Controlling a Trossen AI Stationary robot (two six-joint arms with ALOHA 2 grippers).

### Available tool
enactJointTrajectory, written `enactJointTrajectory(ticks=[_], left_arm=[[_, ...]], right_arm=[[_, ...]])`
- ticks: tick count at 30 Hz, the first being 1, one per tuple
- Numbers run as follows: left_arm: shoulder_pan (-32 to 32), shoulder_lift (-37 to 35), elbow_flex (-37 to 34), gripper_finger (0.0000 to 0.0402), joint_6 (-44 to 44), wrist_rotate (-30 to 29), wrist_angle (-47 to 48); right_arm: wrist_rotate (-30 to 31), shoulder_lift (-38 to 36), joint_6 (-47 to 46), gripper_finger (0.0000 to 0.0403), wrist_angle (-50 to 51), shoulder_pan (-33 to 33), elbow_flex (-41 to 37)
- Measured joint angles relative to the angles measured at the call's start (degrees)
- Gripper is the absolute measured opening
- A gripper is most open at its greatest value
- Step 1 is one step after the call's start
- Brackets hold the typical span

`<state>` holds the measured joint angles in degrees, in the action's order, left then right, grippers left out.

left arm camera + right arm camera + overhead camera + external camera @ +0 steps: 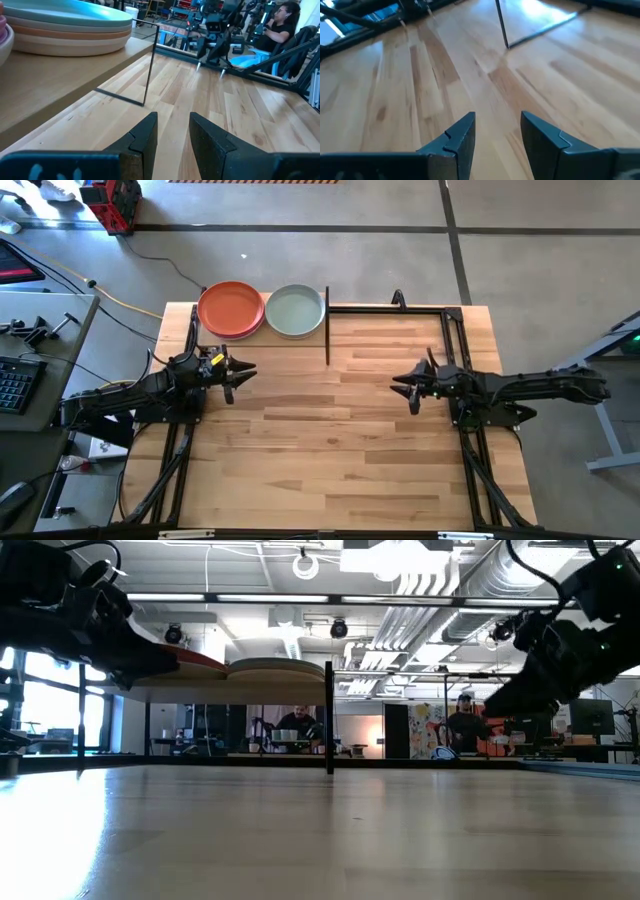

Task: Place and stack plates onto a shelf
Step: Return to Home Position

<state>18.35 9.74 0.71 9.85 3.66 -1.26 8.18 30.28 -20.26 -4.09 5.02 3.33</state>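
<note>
Your left gripper point(243, 372), fingers parted and empty, hovers just in front of the shelf point(55, 85) where the orange plate point(231, 308) tops its stack, nearer than the likewise parted, empty right gripper point(401, 383).

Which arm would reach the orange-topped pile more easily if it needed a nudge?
Probably the left arm: its jaws sit just in front of the orange plate on the shelf; the right arm waits across the table.
</note>
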Motion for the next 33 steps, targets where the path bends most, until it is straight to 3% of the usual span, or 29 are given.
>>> enactJointTrajectory(ticks=[15, 26, 33], left_arm=[[-0.8, -0.59, 0.0, 0.0101, 0.01, -0.08, -0.02], [-11.91, -9.47, 0.02, 0.0101, 0.0, -0.02, -0.04], [-19.19, -9.53, 0.08, 0.0101, 0.02, 0.1, -0.89]], right_arm=[[1.9, 0.07, -1.34, 0.014, 0.98, 0.02, -2.77], [1.9, 0.07, -0.28, 0.014, 1.69, 0.03, -2.77], [1.9, -0.69, -0.28, 0.014, 1.69, 0.02, -2.77]])
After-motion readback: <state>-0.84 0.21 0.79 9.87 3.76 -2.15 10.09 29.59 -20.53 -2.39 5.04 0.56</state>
